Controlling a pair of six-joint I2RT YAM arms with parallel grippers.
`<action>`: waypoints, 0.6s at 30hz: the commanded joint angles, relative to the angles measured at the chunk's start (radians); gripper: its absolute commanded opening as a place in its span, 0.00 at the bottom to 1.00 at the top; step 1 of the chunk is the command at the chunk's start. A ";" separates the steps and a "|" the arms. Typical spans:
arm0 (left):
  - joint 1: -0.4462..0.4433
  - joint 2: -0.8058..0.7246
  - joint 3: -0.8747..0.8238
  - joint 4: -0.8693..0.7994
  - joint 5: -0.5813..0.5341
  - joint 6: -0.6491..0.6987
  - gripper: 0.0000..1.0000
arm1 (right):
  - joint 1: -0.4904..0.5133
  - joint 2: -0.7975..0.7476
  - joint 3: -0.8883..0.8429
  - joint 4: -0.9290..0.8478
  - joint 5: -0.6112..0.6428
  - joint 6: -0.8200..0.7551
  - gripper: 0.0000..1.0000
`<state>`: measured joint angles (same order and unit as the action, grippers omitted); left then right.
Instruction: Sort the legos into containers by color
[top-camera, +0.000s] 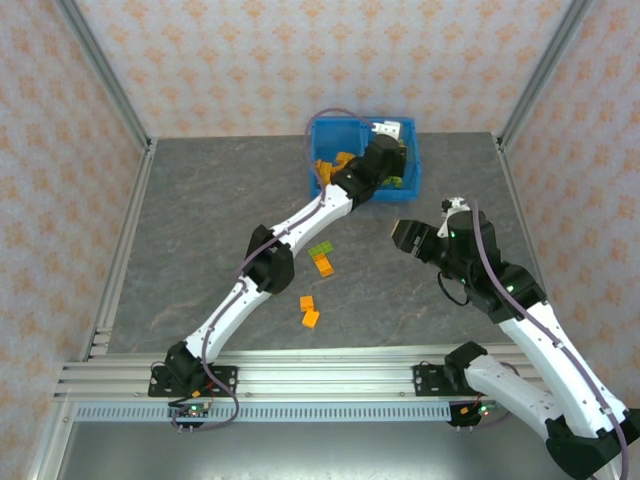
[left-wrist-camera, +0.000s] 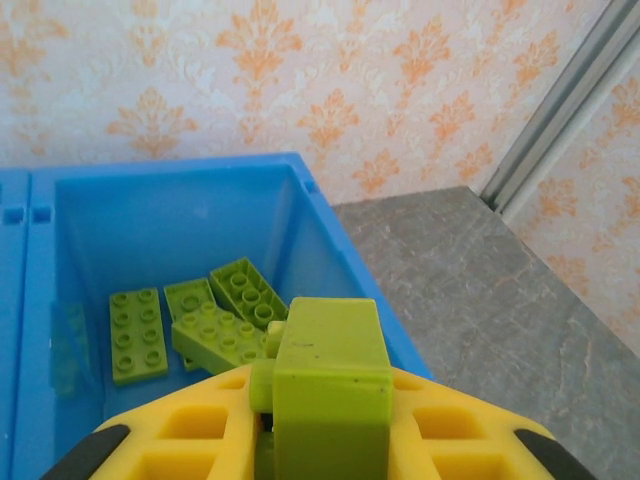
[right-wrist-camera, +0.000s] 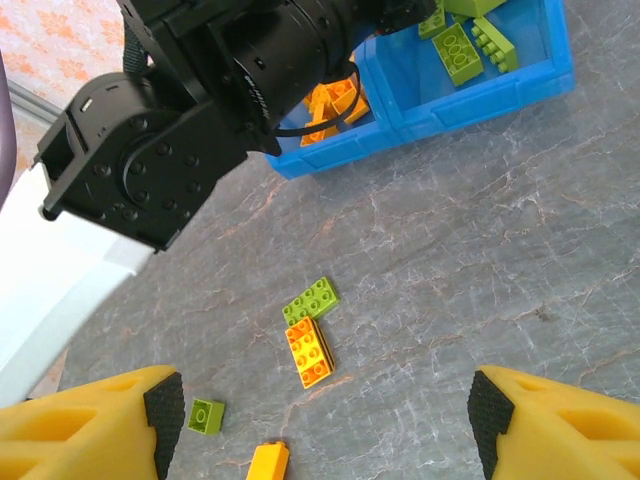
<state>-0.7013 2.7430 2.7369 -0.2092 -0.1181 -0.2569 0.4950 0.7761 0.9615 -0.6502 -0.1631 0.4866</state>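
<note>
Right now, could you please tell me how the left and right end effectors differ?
The left end effector is shut on a green brick; the right end effector is open and empty. The left hangs over the blue bin's right compartment; the right hangs over the grey table and loose bricks. Both have yellow fingers.

1. A grey table top (top-camera: 200, 250) with pale, marble-like veins spreads across the floor of the cell.
2. Wallpapered walls (top-camera: 250, 60), cream with a repeating orange floral pattern, stand at the back and along both sides.
3. A slanted metal left post (top-camera: 105, 70) and a matching right post (top-camera: 540, 70) rise from the table's far corners.
4. A slotted aluminium rail (top-camera: 330, 375) runs along the table's near edge.
</note>
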 joint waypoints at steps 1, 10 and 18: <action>0.000 0.006 0.026 0.125 -0.141 0.059 0.30 | 0.005 -0.017 0.004 -0.021 0.029 0.006 0.76; -0.005 0.009 0.082 0.054 -0.198 0.048 0.55 | 0.005 -0.038 0.006 -0.046 0.040 -0.001 0.77; 0.003 -0.268 0.075 -0.266 -0.143 -0.046 0.65 | 0.005 -0.026 -0.031 -0.046 0.073 -0.034 0.77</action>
<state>-0.7063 2.6938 2.7987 -0.3161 -0.2684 -0.2569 0.4950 0.7479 0.9550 -0.6876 -0.1249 0.4824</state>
